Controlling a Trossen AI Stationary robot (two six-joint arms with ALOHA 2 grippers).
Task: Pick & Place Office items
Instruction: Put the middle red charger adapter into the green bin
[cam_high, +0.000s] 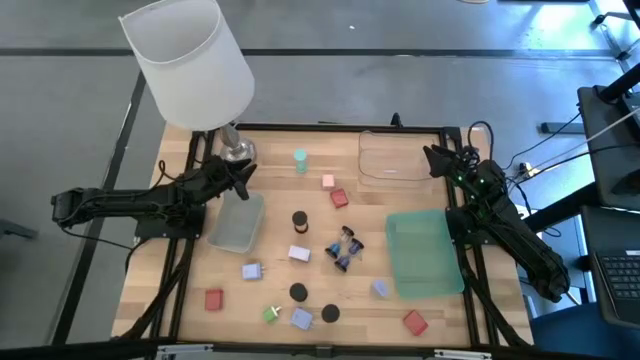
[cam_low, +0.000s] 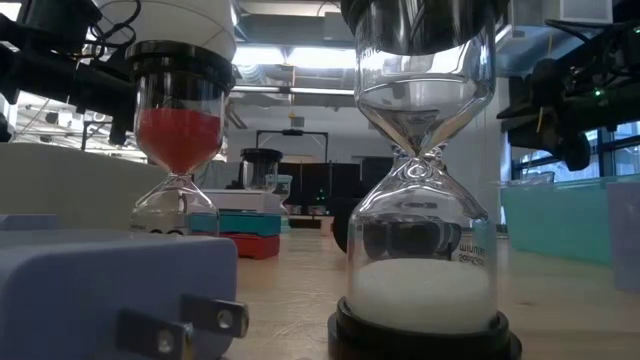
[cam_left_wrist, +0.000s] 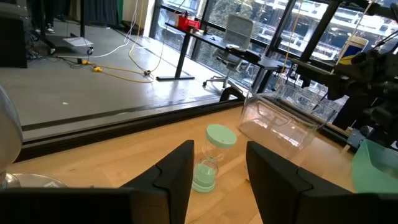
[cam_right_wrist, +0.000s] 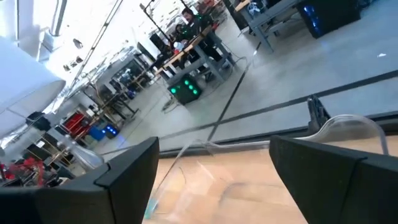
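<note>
- My left claw hangs at the far left part of the wooden table, above the far end of a pale translucent tray. Its two dark, flat fingers are partly open and hold nothing.
- Past these fingers I see a small teal hourglass with a round matte cap, standing upright on the smooth light wood.
- My right claw waits at the far right corner, just beside a clear plastic tray with rounded corners. Its wide angular fingers stand apart, released, with nothing between them.
- A translucent green tray, rectangular and glossy, lies on the right side of the table.
- The office items are scattered on the wood between the two trays: red blocks, a pink block, lilac-blue plug blocks with metal prongs, and black round caps.
- In the middle lie two hourglasses close together; in the low view one upright hourglass holds red sand, another white sand over a black base.
- A small green piece lies near the front edge.
- A lamp with a white, matte cylindrical shade and a shiny metal base stands at the far left corner.
</note>
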